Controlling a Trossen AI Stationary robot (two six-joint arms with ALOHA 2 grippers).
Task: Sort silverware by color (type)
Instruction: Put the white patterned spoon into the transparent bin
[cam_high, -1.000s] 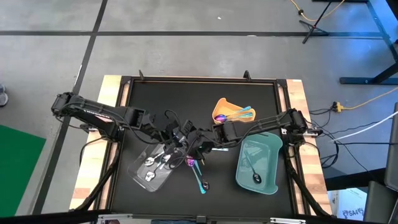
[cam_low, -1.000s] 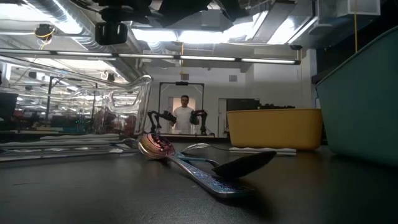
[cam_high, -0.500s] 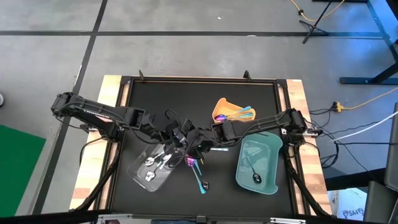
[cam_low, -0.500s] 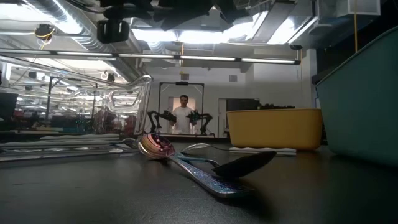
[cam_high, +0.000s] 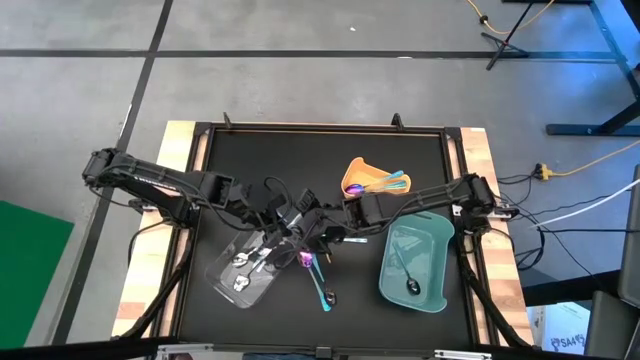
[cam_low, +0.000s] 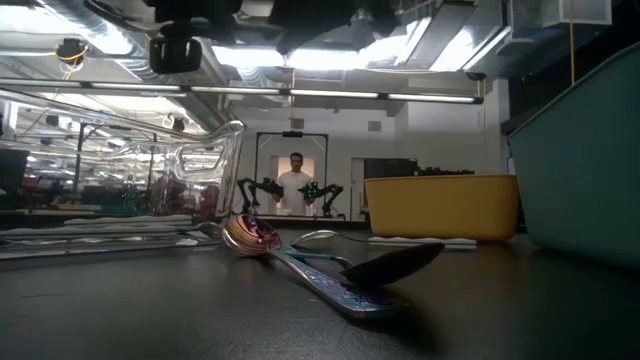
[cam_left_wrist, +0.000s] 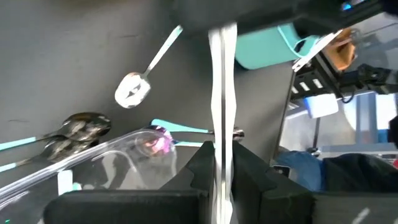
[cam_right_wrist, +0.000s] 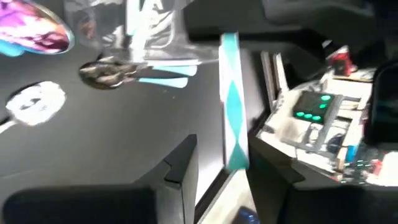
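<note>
My left gripper (cam_high: 297, 228) and right gripper (cam_high: 322, 238) meet over the table's middle. The left one (cam_left_wrist: 222, 182) is shut on a thin silver utensil (cam_left_wrist: 222, 87). The right one (cam_right_wrist: 225, 182) is open around a teal-handled utensil (cam_right_wrist: 231, 93). On the table below lie an iridescent spoon (cam_high: 305, 260), a teal-handled dark spoon (cam_high: 322, 293) and a small silver spoon (cam_left_wrist: 132, 88). Silver spoons lie in the clear tray (cam_high: 243, 268), coloured ones in the yellow tray (cam_high: 362, 176), and a dark one in the teal tray (cam_high: 415, 262). My left gripper pinches the silver utensil's flat handle (cam_left_wrist: 222, 146) between its two fingers, which lie along it. The utensil runs straight out past the fingertips, off the table; its far end is hidden behind the other arm. My right gripper has the teal handle (cam_right_wrist: 235, 152) between its fingers. The handle runs straight out past them, clear of the table. The utensil's head does not show.
The three trays stand around the grippers: clear toward the near left, yellow toward the far right, teal toward the near right. Loose spoons (cam_low: 330, 268) lie on the black mat just near of the grippers. A person (cam_low: 296, 188) stands far behind the table.
Both arms have stirred slightly above the table's middle. The spoons on the table have stayed where they were.
</note>
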